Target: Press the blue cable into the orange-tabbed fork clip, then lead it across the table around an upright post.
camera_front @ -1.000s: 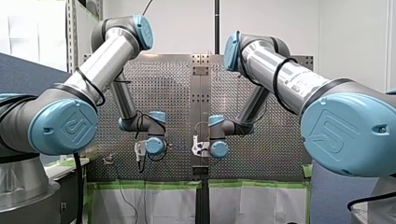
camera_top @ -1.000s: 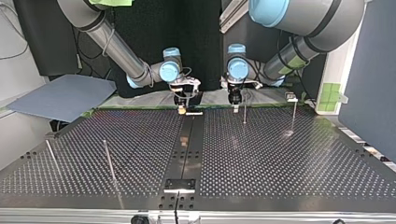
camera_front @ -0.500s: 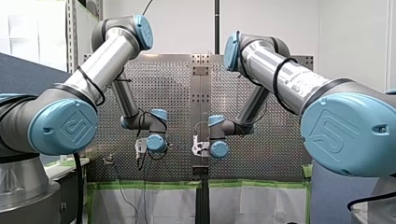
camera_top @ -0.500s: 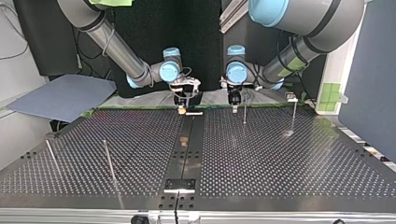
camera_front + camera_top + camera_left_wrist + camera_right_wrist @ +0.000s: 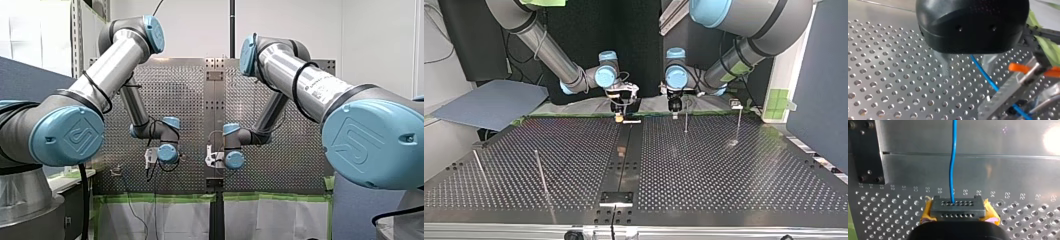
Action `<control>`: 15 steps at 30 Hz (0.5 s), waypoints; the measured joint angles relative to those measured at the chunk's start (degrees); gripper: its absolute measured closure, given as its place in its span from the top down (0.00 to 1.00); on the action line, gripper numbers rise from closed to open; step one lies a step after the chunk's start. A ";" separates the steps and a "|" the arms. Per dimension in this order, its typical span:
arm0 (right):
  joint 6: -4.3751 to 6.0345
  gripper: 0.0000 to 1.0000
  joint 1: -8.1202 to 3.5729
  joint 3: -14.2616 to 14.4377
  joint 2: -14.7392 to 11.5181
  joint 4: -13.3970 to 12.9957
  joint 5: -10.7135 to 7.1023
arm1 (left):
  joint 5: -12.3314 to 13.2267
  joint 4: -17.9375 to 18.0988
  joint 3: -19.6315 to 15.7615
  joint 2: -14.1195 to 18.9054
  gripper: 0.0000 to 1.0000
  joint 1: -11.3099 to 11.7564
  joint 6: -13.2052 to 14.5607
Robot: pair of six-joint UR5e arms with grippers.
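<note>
Metal table [image 5: 724, 170], arms' edge: your left arm [image 5: 105, 70] has crept a touch toward the centre seam over the past second, while your right arm [image 5: 300, 80] has held station. Your right gripper [image 5: 958, 208] stays clenched on the blue cable's dark grey connector; the left gripper [image 5: 674, 114] cannot be read either way. The cable passes beneath it, just beside the orange-tabbed clip [image 5: 1030, 72], apparently unseated. Pressing-in looks close.

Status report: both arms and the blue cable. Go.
Right gripper jaws shut on blue cable's dark grey connector. Left gripper over cable, beside orange-tabbed fork clip; seating not visible. Upright post close by it.
</note>
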 joint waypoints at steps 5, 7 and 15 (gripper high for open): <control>0.01 0.00 0.00 -0.01 0.00 0.09 -0.03 | -1.71 0.16 -0.02 0.00 0.00 -0.38 0.89; 0.01 0.00 0.00 -0.01 0.00 0.11 -0.03 | -2.06 0.26 -0.02 0.00 0.00 -0.47 1.04; 0.01 0.00 -0.11 -0.03 0.00 0.21 -0.03 | -3.60 0.36 0.00 0.00 0.00 -0.54 1.20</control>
